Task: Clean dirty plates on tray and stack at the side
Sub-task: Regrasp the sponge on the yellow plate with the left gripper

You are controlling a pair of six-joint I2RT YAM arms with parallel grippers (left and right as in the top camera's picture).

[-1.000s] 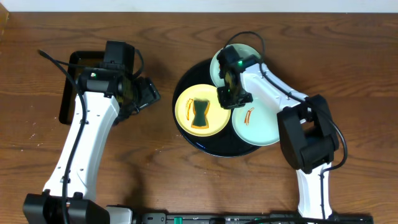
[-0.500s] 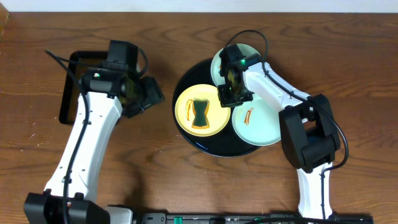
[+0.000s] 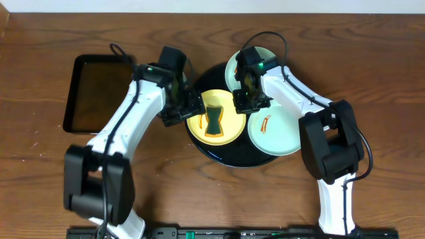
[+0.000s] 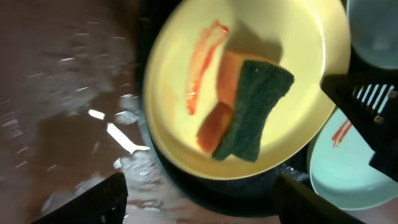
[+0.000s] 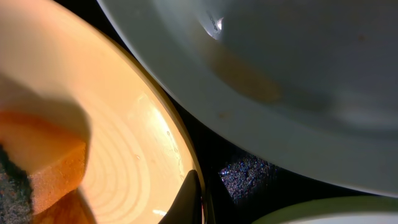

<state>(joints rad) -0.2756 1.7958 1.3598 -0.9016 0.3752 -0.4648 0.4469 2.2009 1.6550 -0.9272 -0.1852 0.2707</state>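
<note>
Brown wood-grain desk point(image 3: 372, 40) fills the overhead view, with a pale strip along its far edge. Near mid-desk sits the round black tray point(image 3: 226, 156), carrying all three plates. The yellow plate point(image 3: 198, 125) covers the tray's left half. A red-orange sauce streak point(image 4: 202, 65) crosses its left part, and an orange sponge point(image 3: 213, 120) with a dark green face lies on its middle. One mint plate point(image 3: 232, 68) lies at the tray's back edge. The other mint plate point(image 3: 282, 133) overhangs the tray's front-right rim and bears its own orange streak point(image 3: 264, 123).

The left claw point(image 3: 182, 109) is at the tray's left rim, just beside the yellow plate's left edge. Its fingers point(image 4: 87, 202) are spread wide with nothing between them. The right claw point(image 3: 244, 99) is over the tray's middle, where the yellow plate's right edge nears both mint plates. Its wrist view shows two dark fingertips together at the yellow rim. Whether they touch the rim, I cannot tell.

Well left of the tray lies a rectangular black tray point(image 3: 93, 93).
</note>
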